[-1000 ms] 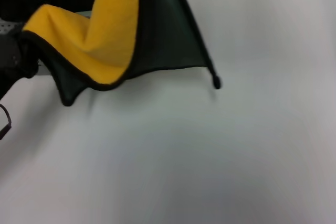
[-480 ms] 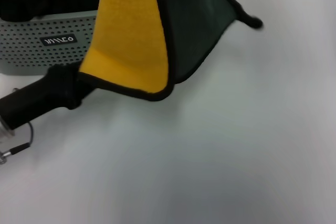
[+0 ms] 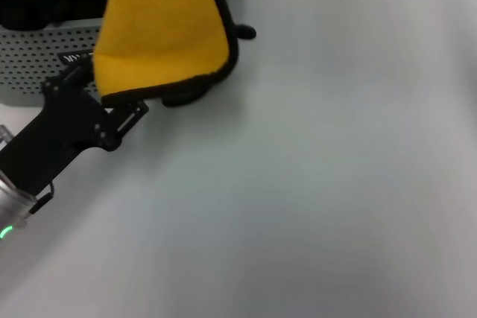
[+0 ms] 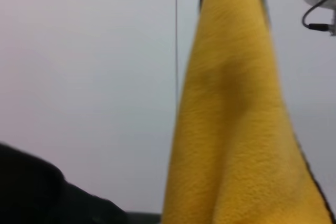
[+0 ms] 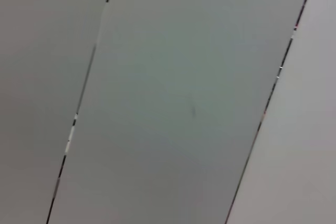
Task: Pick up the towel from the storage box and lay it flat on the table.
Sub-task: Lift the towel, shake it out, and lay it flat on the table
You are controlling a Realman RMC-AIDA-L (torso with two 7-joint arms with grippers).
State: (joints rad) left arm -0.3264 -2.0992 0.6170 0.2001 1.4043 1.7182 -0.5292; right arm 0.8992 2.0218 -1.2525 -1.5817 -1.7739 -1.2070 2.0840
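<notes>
The left gripper [image 3: 123, 121], fingers partly open, sits just below the hanging towel [image 3: 160, 31] beside the storage box [image 3: 45, 57]; the cloth may snag there and land bunched.

The towel [image 3: 160, 31] hangs in the air at the far left of the table [image 3: 320, 184], its yellow-orange face showing, black stitched edging along its lower and right borders, and one dark corner tip poking out to the right just above the tabletop. Its lower edge hangs in front of the box [image 3: 45, 57], a grey-green perforated basket with a small black label, which stands on the white table at the far left. In the left wrist view the towel [image 4: 236, 129] hangs in the right half of the frame as a long yellow-orange drape.
</notes>
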